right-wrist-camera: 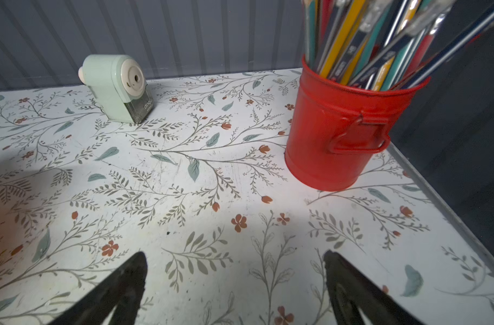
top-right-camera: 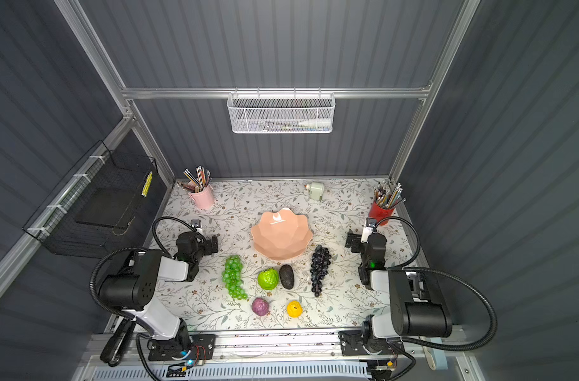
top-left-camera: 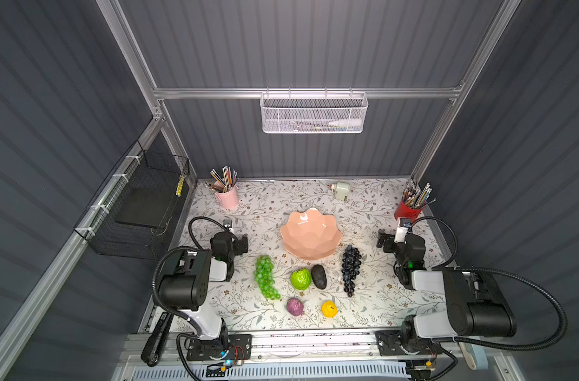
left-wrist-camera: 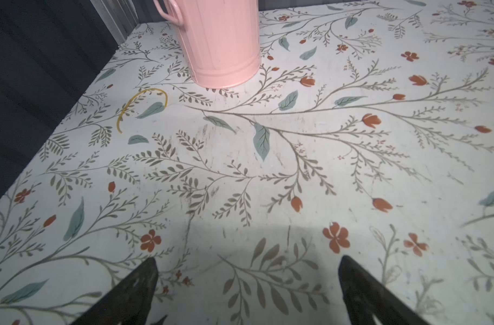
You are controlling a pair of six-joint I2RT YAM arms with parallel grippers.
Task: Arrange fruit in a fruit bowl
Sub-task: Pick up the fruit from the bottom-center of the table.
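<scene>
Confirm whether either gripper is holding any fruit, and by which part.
Nothing is held. The left gripper and right gripper both stand open over the floral table, nothing between the jaws.

Enclosure walls (top-left-camera: 298, 49) were dark grey ribbed panels carried on an aluminium frame (top-left-camera: 215, 93). A white mesh basket (top-left-camera: 312, 113) hung from the rear crossbar. A black wire basket (top-left-camera: 133, 211) was tied to a side rail. The tabletop (top-left-camera: 265, 214) bore a floral print and was brightly lit.

Floral desk (top-left-camera: 265, 204): pink pencil cup (top-left-camera: 227, 198) at 10 o'clock, red pencil cup (top-left-camera: 408, 211) at 2, both holding pencils. Mint pencil sharpener (top-left-camera: 342, 190) at 1. Yellow rubber band (left-wrist-camera: 148, 89) near pink cup. White mesh basket (top-left-camera: 312, 113) on back rail at 12, black wire basket (top-left-camera: 139, 204) on side wall at 9.
</scene>
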